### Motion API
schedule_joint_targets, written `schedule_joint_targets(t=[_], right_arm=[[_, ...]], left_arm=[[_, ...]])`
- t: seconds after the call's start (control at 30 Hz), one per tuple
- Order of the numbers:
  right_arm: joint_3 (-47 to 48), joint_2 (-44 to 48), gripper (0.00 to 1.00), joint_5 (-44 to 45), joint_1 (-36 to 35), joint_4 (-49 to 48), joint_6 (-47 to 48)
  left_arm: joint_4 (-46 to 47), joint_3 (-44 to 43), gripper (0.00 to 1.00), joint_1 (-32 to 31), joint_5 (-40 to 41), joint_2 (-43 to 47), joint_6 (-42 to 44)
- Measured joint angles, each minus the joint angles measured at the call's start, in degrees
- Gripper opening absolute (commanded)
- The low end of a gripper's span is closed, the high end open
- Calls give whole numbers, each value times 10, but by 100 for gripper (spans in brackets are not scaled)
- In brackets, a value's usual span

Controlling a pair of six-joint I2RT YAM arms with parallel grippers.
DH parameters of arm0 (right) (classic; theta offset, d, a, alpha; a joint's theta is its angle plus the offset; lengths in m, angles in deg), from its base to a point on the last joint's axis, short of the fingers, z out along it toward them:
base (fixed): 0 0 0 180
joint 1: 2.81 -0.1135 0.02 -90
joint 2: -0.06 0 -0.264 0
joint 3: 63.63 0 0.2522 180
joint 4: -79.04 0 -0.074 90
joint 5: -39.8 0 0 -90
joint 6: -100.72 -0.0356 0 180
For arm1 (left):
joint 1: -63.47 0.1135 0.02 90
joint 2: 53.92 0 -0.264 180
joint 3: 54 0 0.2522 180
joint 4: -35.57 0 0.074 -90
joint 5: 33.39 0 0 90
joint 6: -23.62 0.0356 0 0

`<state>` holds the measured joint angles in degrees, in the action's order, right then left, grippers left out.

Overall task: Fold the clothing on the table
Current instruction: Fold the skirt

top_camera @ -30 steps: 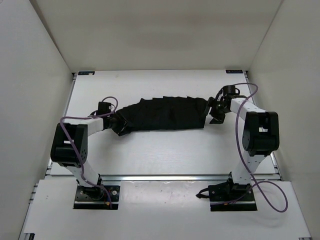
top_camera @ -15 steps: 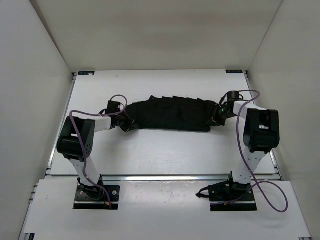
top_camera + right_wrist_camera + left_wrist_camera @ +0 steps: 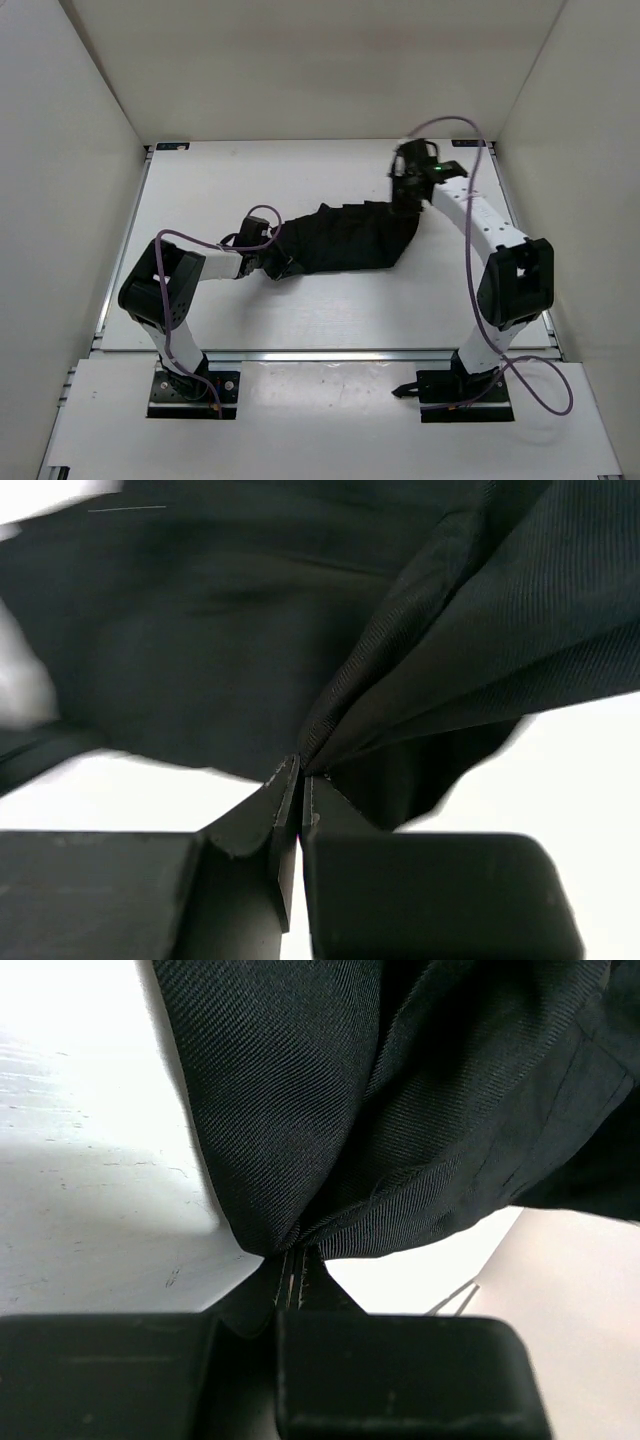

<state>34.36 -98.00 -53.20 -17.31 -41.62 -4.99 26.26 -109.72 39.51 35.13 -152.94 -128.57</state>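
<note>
The clothing (image 3: pixel 350 240), a black pleated garment, stretches across the middle of the white table (image 3: pixel 300 310), bunched and narrower than its full width. My left gripper (image 3: pixel 278 264) is shut on the clothing's left end, low over the table. In the left wrist view the jaws (image 3: pixel 293 1265) pinch a gathered fold of the clothing (image 3: pixel 330 1110). My right gripper (image 3: pixel 406 192) is shut on the right end and holds it raised toward the back right. The right wrist view shows the fabric (image 3: pixel 300 620) fanning out from the closed fingertips of the right gripper (image 3: pixel 300 773).
White walls enclose the table on the left, back and right. Metal rails (image 3: pixel 330 353) run along its near edge by the arm bases. Purple cables (image 3: pixel 470 200) loop off both arms.
Both grippers have shut on the garment's ends. The right one has lifted its end toward the back; the left has moved right and toward the near edge, so the garment is bunched shorter.
</note>
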Motion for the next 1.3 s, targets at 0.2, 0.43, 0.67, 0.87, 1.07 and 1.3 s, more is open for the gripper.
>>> schedule_joint_targets(t=[0.2, 0.43, 0.67, 0.87, 1.07, 1.3], right_arm=[[71, -48, 0, -22, -205, -58, -15], [104, -226, 0, -50, -263, -81, -3], [157, -273, 0, -50, -294, -71, 12], [212, -311, 0, 19, -316, -33, 5], [226, -316, 14, 72, -329, -5, -10], [179, -264, 56, 34, -340, -14, 13]], left_arm=[[-2, 0, 0, 0, 1, 0, -2], [-12, 1, 0, 11, -9, 1, 19], [-11, 22, 27, 34, -35, 14, 31], [-56, 54, 33, 99, -42, 111, 31], [-62, 65, 34, 184, 3, 341, -1], [-50, 92, 36, 232, 20, 408, -23]])
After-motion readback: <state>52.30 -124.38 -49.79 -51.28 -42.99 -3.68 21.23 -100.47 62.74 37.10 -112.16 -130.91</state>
